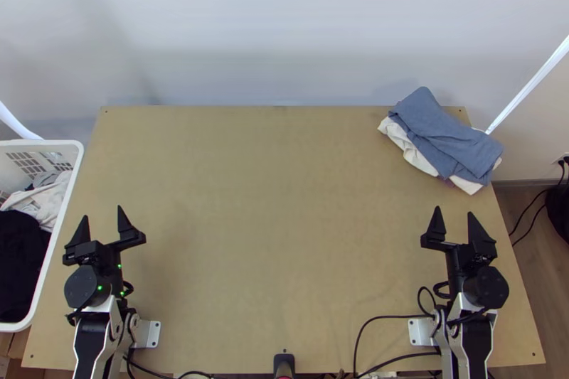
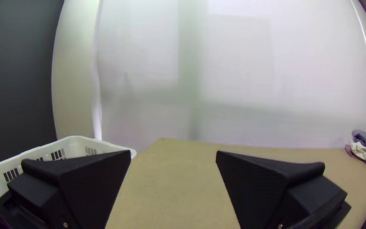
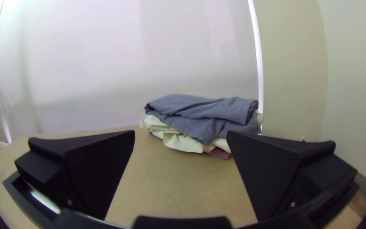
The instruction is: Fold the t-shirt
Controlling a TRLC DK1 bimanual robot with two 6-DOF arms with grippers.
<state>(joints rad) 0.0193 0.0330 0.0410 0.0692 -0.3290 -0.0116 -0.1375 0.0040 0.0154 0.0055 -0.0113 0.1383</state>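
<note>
Standing open above the near part of the light wooden table (image 1: 284,237) are the left black two-fingered gripper (image 1: 103,212) and the right black two-fingered gripper (image 1: 454,211), each with free space between its fingers. Beside the table's left edge is a white plastic basket (image 1: 43,143) with bunched black cloth (image 1: 21,251) and pale cloth (image 1: 46,201). At the far right corner, a folded blue-grey cloth (image 1: 444,134) lies upon cream cloth (image 1: 419,158). Which cloth is the t-shirt, I cannot tell.
</note>
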